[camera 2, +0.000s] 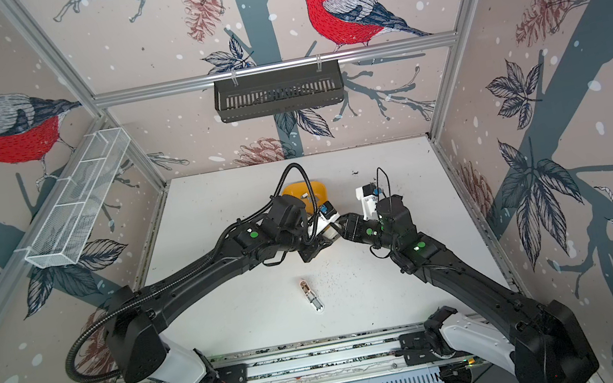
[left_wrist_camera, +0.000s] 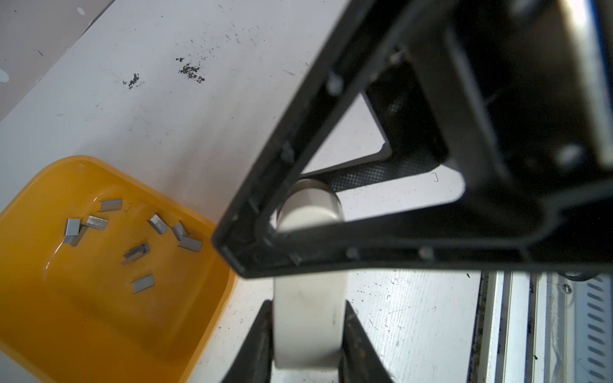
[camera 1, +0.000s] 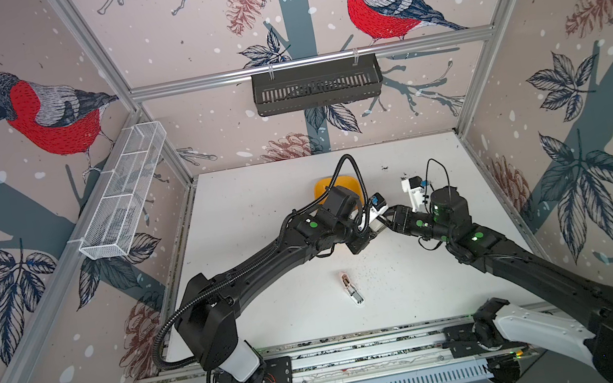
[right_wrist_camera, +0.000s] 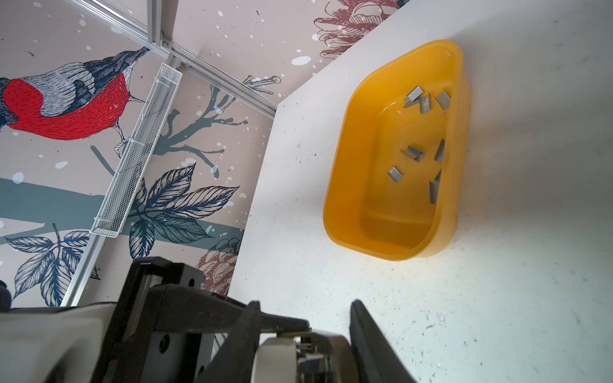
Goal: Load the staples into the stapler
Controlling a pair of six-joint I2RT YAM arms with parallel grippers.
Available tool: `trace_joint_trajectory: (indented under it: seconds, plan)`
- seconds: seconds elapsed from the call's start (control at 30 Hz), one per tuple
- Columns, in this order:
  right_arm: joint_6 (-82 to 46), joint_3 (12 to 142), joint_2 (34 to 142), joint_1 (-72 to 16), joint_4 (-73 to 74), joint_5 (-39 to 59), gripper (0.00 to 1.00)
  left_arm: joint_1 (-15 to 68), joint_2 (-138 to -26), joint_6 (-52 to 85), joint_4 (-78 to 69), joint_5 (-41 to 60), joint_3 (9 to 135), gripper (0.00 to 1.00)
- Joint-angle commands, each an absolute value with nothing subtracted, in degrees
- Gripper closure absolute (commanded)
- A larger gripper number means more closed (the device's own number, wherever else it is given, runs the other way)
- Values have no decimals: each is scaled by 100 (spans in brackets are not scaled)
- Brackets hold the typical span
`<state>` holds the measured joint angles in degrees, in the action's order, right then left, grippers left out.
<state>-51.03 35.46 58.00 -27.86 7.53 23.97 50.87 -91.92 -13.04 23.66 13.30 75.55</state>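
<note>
A small cream-white plastic stapler [left_wrist_camera: 308, 315] is up off the white bench [camera 1: 257, 209], where the two arms meet just in front of a yellow plastic tray [left_wrist_camera: 83, 159]. The left gripper [left_wrist_camera: 306, 303] pinches it: in the left wrist view the black fingers [left_wrist_camera: 262, 331] press against both flat sides of the cream body.

The right gripper [right_wrist_camera: 305, 303] reaches in from the opposite side. Its two fingers straddle the stapler's other end, where a bit of bare metal shows [right_wrist_camera: 303, 350]. One finger looks to be against the plastic and the other is just beside it, so I cannot tell whether this gripper actually clamps the stapler or only brackets it.

The short grey metal staple strips [left_wrist_camera: 158, 223] are all in the yellow tray. They lie scattered over its floor, some singly and some leaning on a neighbour, mostly toward one end. The right wrist view shows the same loose scatter [right_wrist_camera: 414, 153] inside the tray's wall [right_wrist_camera: 335, 185].

In both top views a small oblong silvery piece with a pinkish end [camera 1: 351, 288] lies flat on the bench. It is nearer the front rail and well apart from the tray and the grippers. Dark specks dot the bench around it.
</note>
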Motion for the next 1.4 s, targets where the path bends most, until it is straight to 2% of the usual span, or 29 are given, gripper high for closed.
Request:
trace_joint_trajectory:
  seconds: [0.0, 0.33, 0.4, 0.77, 1.0, 1.2, 1.27, 1.37]
  plan:
    - [-5176, 3560, 5801, -2817, 1053, 2538, 60, 5098, -9182, -1301, 2194, 1230, 7543, 82]
    - [-5181, 3500, 5808, -2821, 1078, 2514, 64, 5106, -9205, -1310, 2210, 1239, 7551, 81]
    - [-5184, 3493, 5800, -2820, 1073, 2505, 54, 5106, -9220, -1319, 2221, 1239, 7550, 81]
    - [-4670, 3405, 5361, -2618, 291, 2083, 33, 5106, -9343, -1344, 2232, 1274, 7566, 82]
    - [-3769, 3102, 4276, -2189, -893, 1562, 25, 5145, -9760, -1557, 2399, 1355, 7738, 81]
    - [-3548, 2760, 3218, -2087, -1472, 1212, 10, 5282, -10510, -1729, 2733, 1221, 8340, 81]
    - [-3601, 2653, 2966, -2073, -1583, 1163, 1, 5291, -10805, -1771, 2803, 1196, 8594, 81]
    - [-3689, 2532, 2675, -2055, -1741, 1133, 0, 5287, -11289, -1854, 2927, 1165, 8998, 80]
